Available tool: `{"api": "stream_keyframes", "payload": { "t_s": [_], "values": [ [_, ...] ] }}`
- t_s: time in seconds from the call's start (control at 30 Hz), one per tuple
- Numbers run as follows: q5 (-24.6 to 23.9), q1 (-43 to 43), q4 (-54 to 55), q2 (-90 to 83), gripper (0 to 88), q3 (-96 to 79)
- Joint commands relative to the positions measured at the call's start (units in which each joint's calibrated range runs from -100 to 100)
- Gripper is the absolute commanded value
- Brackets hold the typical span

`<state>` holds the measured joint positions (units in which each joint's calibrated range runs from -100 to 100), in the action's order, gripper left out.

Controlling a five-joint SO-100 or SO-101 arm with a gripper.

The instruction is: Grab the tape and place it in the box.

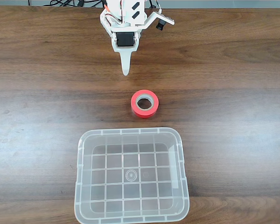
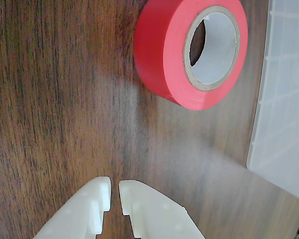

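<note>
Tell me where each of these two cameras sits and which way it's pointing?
Fixed view: mounted above the wooden table, looking straight down at the tape and the box; the white arm with its tool enters from the top edge.
Wrist view: rides on the arm, looking past the tool toward the tape; two white fingertips show, nearly together.
Shared: the tape, the box edge, the tabletop and the tool.
</note>
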<state>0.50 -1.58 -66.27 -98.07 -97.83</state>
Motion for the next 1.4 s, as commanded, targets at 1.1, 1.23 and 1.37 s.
{"api": "stream_keyframes", "payload": {
  "t_s": [1.1, 1.23, 1.37],
  "values": [
    [0.0, 0.3, 0.0, -0.8, 1.3, 1.3],
    [-0.3, -1.6, 0.0, -0.9, 1.3, 5.0],
    [-0.4, -7.0, 0.0, -0.9, 1.3, 7.3]
  ]
}}
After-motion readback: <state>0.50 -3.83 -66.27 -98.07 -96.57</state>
